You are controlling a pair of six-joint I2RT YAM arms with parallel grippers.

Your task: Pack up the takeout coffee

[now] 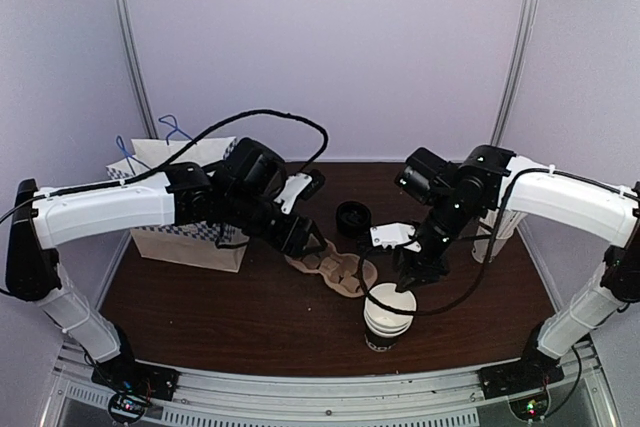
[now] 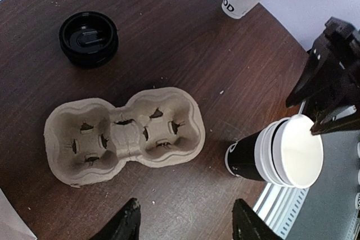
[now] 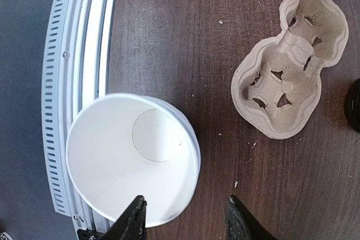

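A takeout coffee [image 2: 89,37] lid, squat, black, glossy and round, lies untouched on the dark wood-grain surface [image 2: 185,43] just beyond the moulded pulp carrier [image 2: 124,139]. Above the carrier hovers the left hand [image 2: 185,217], fingers partly spread and empty. At the near edge the right hand [image 3: 184,203], fingers half parted, straddles the thin white rim of the top paper cup [image 3: 112,161] in the stack [image 2: 253,153], not clamped on it.

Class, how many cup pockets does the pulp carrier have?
2. One pocket is at the carrier's end nearer the lid; the other at the end nearer the cup stack. Neither is hidden.
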